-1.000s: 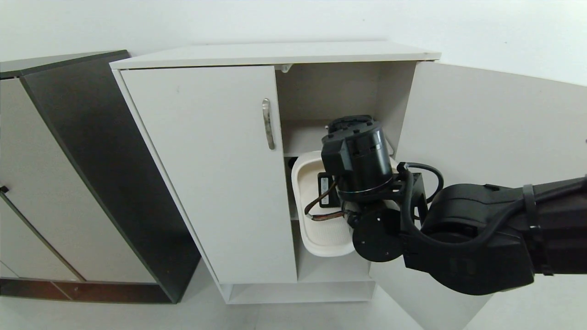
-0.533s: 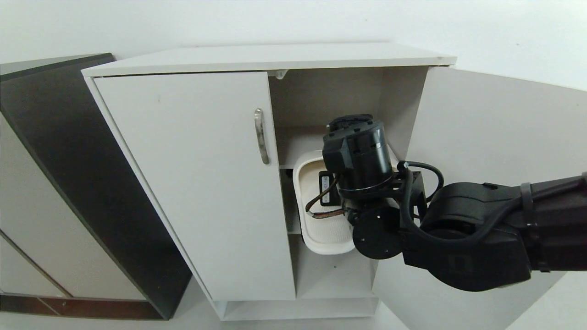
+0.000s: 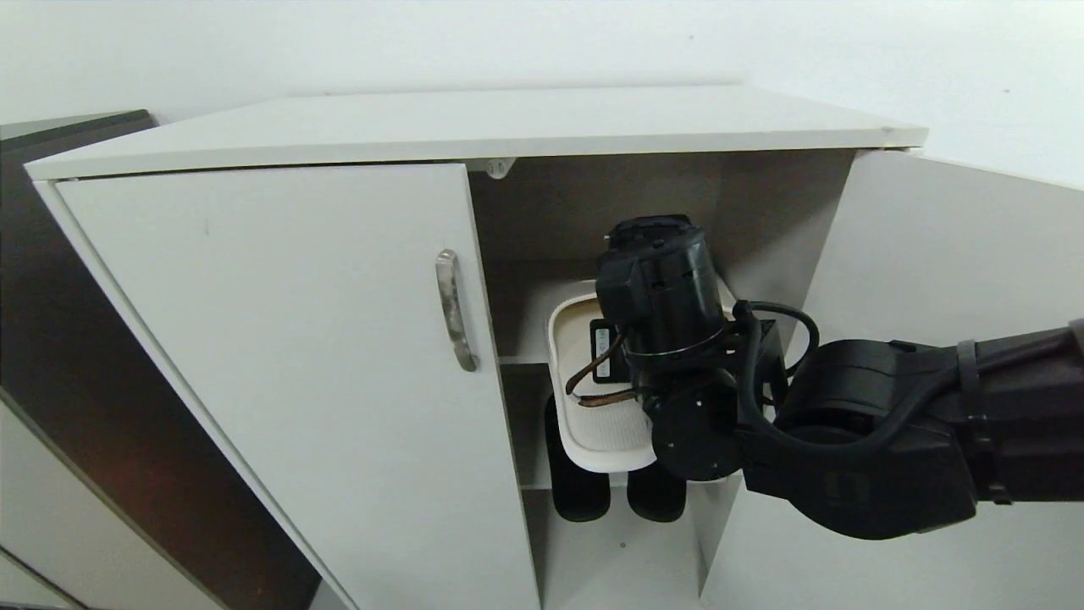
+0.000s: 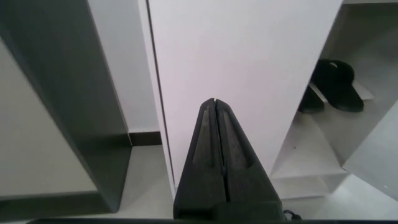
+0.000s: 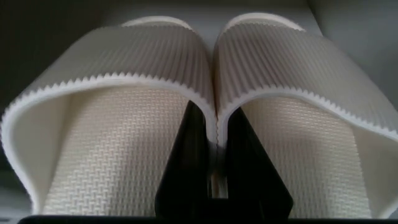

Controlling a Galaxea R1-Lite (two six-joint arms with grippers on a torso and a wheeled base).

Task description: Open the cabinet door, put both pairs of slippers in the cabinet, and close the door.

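Cam closed in on white cabinet [image 3: 474,127]; R jaws pinched on white ribbed foam slipper pair [image 3: 605,432], now over mid-shelf [image 3: 518,360] front edge, prob not seated. Black slipper pair [image 3: 578,491] on lower shelf [image 3: 535,486]. L jaws closed, empty.

The cream-white foam slippers [image 5: 124,137] had fine ribbing across their straps and a small basket-weave texture on their footbeds. The plain black rubber slippers [image 3: 577,491] were matte and unpatterned. The white laminate cabinet [image 3: 296,381] was plain, its curved metal handle [image 3: 455,309] silvery. The neighbouring tall cabinet [image 3: 51,356] was brownish black.
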